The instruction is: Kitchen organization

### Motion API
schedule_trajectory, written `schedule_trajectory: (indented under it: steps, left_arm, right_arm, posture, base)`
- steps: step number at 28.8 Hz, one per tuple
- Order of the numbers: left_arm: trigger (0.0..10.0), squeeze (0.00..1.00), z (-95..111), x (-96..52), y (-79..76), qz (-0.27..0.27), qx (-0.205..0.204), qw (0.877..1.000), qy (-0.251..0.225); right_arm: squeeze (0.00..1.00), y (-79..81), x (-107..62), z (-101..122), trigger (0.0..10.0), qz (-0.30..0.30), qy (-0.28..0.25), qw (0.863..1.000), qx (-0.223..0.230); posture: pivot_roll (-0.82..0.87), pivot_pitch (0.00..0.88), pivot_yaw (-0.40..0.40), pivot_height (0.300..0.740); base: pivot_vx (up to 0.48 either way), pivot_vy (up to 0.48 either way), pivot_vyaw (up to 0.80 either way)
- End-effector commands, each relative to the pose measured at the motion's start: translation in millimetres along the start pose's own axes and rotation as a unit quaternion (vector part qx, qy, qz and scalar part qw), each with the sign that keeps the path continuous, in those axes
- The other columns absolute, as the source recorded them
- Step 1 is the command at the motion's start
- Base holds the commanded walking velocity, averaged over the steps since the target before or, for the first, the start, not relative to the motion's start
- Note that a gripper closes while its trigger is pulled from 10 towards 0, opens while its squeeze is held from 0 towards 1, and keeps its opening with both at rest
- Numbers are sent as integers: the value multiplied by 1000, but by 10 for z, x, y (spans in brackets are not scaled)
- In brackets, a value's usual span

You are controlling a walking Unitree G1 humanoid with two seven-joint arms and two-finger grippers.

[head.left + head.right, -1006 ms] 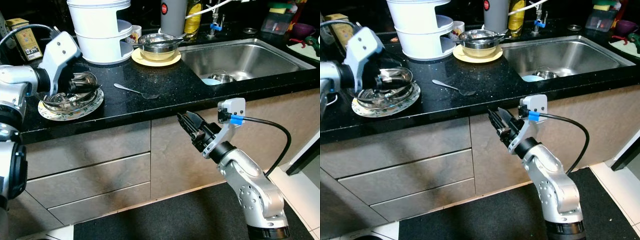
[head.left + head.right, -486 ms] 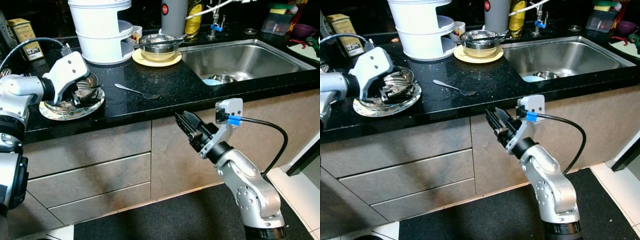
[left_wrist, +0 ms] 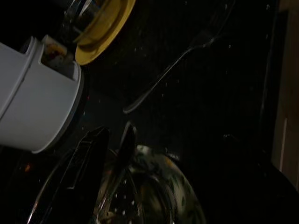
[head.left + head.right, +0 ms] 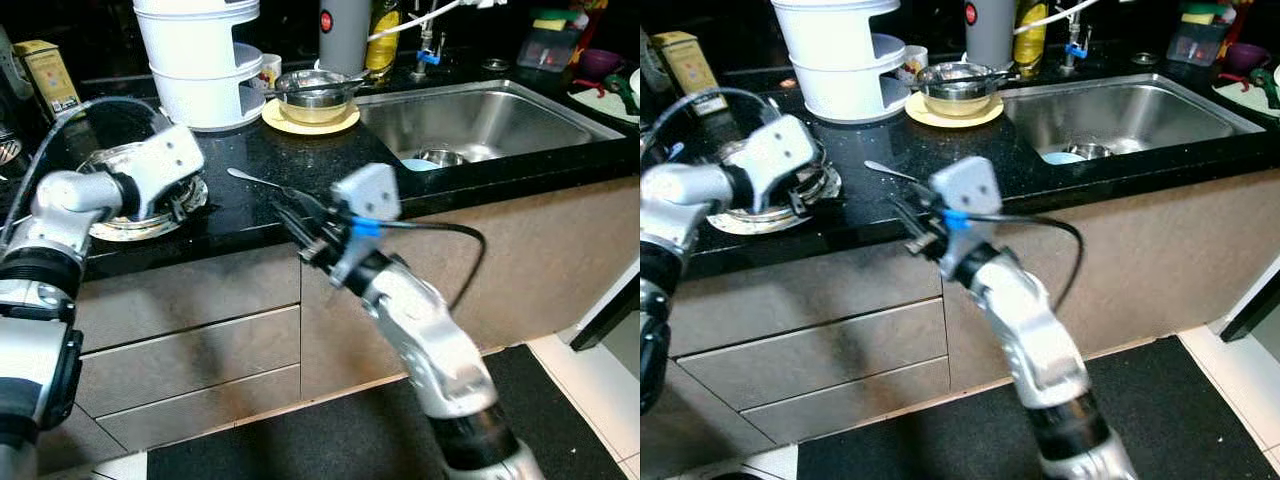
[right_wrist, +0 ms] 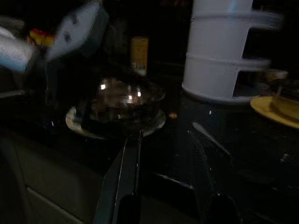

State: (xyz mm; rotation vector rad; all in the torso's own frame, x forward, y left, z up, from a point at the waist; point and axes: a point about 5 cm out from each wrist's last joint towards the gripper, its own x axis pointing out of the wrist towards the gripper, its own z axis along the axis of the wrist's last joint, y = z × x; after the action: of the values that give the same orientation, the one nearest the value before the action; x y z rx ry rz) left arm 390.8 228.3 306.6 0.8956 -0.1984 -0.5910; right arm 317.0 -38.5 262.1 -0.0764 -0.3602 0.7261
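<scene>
Little looks tidied: the spoon [image 4: 262, 181] lies loose near the open, empty right gripper [image 4: 291, 213], while the left gripper [image 3: 110, 154], apparently empty, sits parted at the steel bowl [image 4: 120, 163].

No writing is showing clearly enough to be read anywhere in these views. The yellow box [image 4: 46, 75] standing at the back left of the worktop [image 4: 300, 160] is carrying printed panels, but the lettering is coming through too small and soft to make out. The grey canister [image 4: 343, 30] behind the yellow plate is wearing a round red mark near its top, and whatever is printed inside it is staying illegible. The yellow bottle [image 4: 380, 40] beside it is showing a label whose words are blurring together.
</scene>
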Motion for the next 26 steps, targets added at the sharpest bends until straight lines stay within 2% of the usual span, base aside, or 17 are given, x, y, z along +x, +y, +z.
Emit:
schedule_trajectory:
  steps: [1,6,7,8,9,10,11,13,14,26]
  left_arm:
    - [10000,0,-28,-3,-34,-5,10,1000,6]
    - [10000,0,-30,1,-26,3,12,1000,10]
    - [8431,0,-30,0,-17,10,13,1000,12]
    - [7333,0,-16,-2,-2,23,16,1000,5]
    - [7333,0,-16,-2,-2,23,16,1000,5]
    - [5490,0,-4,-4,9,33,15,999,-3]
    - [2627,0,11,-1,20,42,18,999,-8]
    - [2627,0,12,1,21,42,19,999,-7]
    - [0,0,12,7,19,37,30,999,1]
    - [0,0,-14,13,1,28,57,998,23]
  right_arm:
    - [0,-9,9,-27,10000,1,7,1000,-7]
    - [0,-17,67,-54,10000,9,19,1000,-19]
    - [0,-17,88,-62,10000,9,18,1000,-21]
    - [0,-16,98,-66,10000,8,17,1000,-21]
    - [0,-16,98,-66,10000,8,17,1000,-21]
    - [0,-14,103,-69,10000,8,17,1000,-22]
    - [0,-14,113,-74,10000,7,17,1000,-20]
    - [0,-13,115,-76,10000,6,17,1000,-20]
    - [0,-10,115,-77,10000,6,18,1000,-19]
    - [0,-26,116,-98,10000,4,22,1000,-17]
  posture:
    - [-33,121,39,740]
    - [-26,125,36,740]
    - [-25,126,37,740]
    - [-24,126,39,740]
    - [-24,126,39,740]
    - [-24,126,39,740]
    - [-26,126,43,740]
    - [-26,126,43,740]
    - [-27,126,44,740]
    - [-29,122,48,740]
  base:
    - [0,0,0]
    - [0,0,0]
    - [0,0,0]
    - [0,0,0]
    - [0,0,0]
    - [0,0,0]
    - [0,0,0]
    - [0,0,0]
    - [0,0,0]
    - [0,0,0]
